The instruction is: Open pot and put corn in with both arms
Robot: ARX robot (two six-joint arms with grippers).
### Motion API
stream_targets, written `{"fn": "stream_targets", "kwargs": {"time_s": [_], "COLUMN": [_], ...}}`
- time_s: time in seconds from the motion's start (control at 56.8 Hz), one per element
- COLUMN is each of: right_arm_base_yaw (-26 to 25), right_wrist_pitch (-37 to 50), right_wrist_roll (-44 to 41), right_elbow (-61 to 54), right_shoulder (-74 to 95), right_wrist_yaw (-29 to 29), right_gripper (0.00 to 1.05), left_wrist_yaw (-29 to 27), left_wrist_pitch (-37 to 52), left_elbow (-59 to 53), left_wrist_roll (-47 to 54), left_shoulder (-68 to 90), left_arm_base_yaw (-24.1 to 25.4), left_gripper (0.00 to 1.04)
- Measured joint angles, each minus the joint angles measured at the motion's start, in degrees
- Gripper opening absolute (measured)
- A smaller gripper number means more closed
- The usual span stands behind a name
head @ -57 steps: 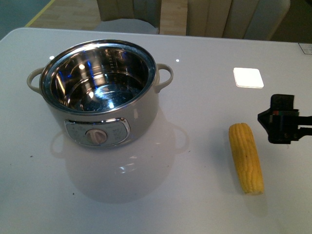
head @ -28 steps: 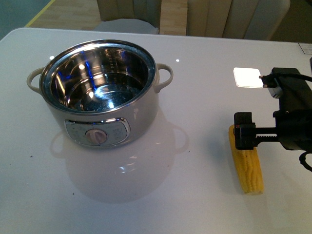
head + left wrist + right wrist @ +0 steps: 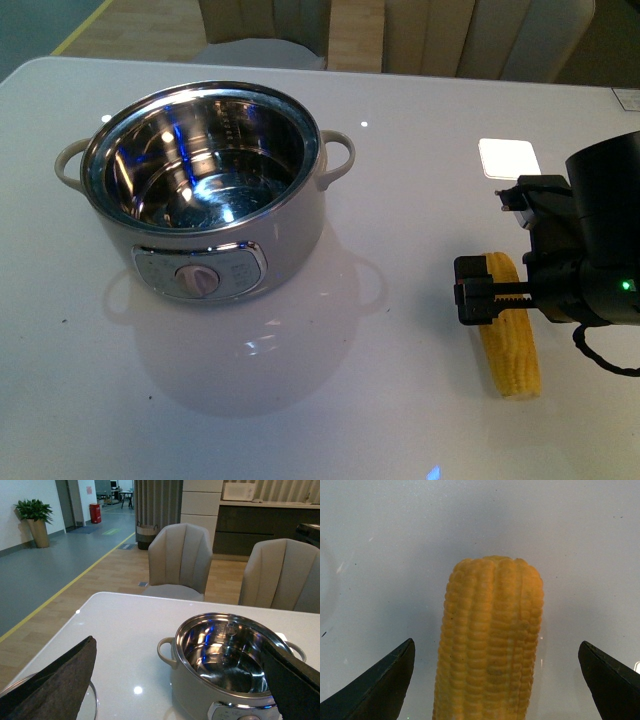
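Moving in from the right since half a second ago, the right tool (image 3: 503,291) now sits further left and lower, astride the far half of the corn (image 3: 511,352). Its one visible black finger block has crossed past the cob's left edge. Corn and pot (image 3: 290,235) have not shifted. In the right wrist view the two dark fingers (image 3: 379,686) stand wide apart, one on each side of the cob, with bare desk showing in both gaps and no contact. The left tool (image 3: 172,690) is also spread wide and holds nothing, looking across at the pot from a distance. The desk (image 3: 400,410) is glossy white with a few dark specks, mirrors the pot faintly, and carries a bright white square patch (image 3: 509,158) far right. Beyond it are beige padded chairs (image 3: 181,560), a wood floor, a grey floor with a yellow line, and a potted plant (image 3: 36,520) by the wall. The pot is lidless and cream-walled, its shiny steel bowl is empty, it has loop handles on both sides, and its beige dial (image 3: 196,281) faces the camera. The corn is yellow-orange with even kernel rows and a blunt far end. It lies flat on the desk, right of the pot and well apart from it.
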Motion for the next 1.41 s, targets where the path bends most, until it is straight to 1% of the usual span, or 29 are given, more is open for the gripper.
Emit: {"fn": "stream_targets", "kwargs": {"time_s": [0.51,0.546,0.563,0.616,0.634,0.669,0.739,0.757,0.827,0.862,0.95,1.144,1.408], "right_arm_base_yaw": [0.83,0.85,0.85,0.85,0.85,0.85,0.90,0.90,0.90,0.90,0.90,0.98,2.23], "right_wrist_pitch": [-2.23,-2.29,-2.38,-2.56,-2.58,-2.60,-2.69,-2.78,-2.86,-2.93,-2.93,-2.97,-2.56], "right_wrist_roll": [0.70,0.70,0.70,0.68,0.68,0.68,0.66,0.66,0.63,0.63,0.66,0.66,0.70], "right_elbow": [3.21,3.21,3.23,3.30,3.30,3.30,3.32,3.34,3.41,3.41,3.41,1.81,-3.96], "right_shoulder": [4.81,4.81,4.81,4.83,4.85,4.85,4.85,4.85,4.85,4.85,4.83,3.17,-7.69], "right_wrist_yaw": [0.52,0.63,0.74,0.96,1.09,1.09,1.09,1.09,1.07,1.05,0.87,-0.55,-3.74], "right_gripper": [0.95,0.89,0.84,0.74,0.69,0.65,0.55,0.50,0.39,0.36,0.31,0.27,0.23], "left_wrist_yaw": [0.00,0.00,0.00,0.00,0.00,0.00,0.00,0.00,0.00,0.00,0.00,0.00,0.00], "left_wrist_pitch": [0.00,0.00,0.00,0.00,0.00,0.00,0.00,0.00,0.00,0.00,0.00,0.00,0.00], "left_elbow": [0.00,0.00,0.00,0.00,0.00,0.00,0.00,0.00,0.00,0.00,0.00,0.00,0.00], "left_wrist_roll": [0.00,0.00,0.00,0.00,0.00,0.00,0.00,0.00,0.00,0.00,0.00,0.00,0.00], "left_shoulder": [0.00,0.00,0.00,0.00,0.00,0.00,0.00,0.00,0.00,0.00,0.00,0.00,0.00], "left_arm_base_yaw": [0.00,0.00,0.00,0.00,0.00,0.00,0.00,0.00,0.00,0.00,0.00,0.00,0.00], "left_gripper": [0.98,0.98,0.98,0.98,0.98,0.98,0.98,0.98,0.98,0.98,0.98,0.98,0.98]}}
